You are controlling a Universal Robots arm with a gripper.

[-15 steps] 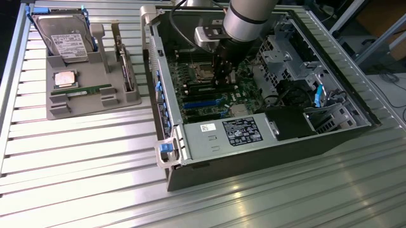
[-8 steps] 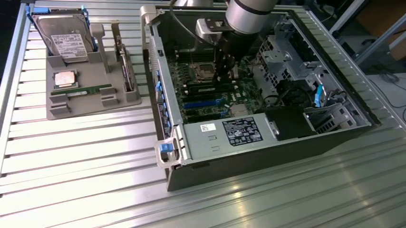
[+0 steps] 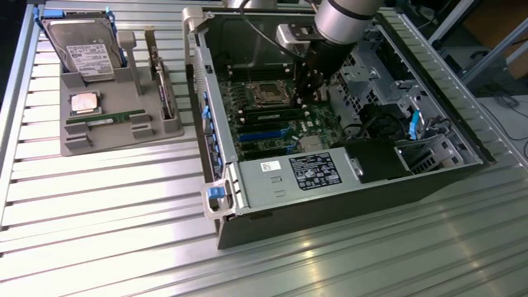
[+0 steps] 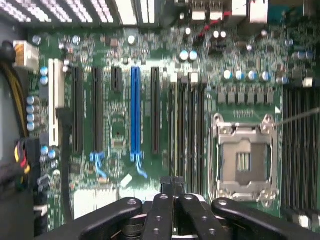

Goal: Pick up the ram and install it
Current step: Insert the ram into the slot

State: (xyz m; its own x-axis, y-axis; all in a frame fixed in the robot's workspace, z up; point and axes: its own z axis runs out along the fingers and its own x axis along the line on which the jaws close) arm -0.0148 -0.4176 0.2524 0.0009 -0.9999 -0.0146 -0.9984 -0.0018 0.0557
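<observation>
Computer case: lid off, open-topped, walls close around the arm.
Gray tray, beside the case: holds hard drive, processor, one ram standing on its long edge.
Gripper, inside the case above the memory slots: fingers clenched together; anything between them is hard to make out.

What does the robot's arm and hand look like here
The arm is a thick silver-grey cylinder, with a small grey box mounted beside it. Below it the hand is black. In the wrist view the hand shows black linkage bars with round pivot bolts.
</observation>
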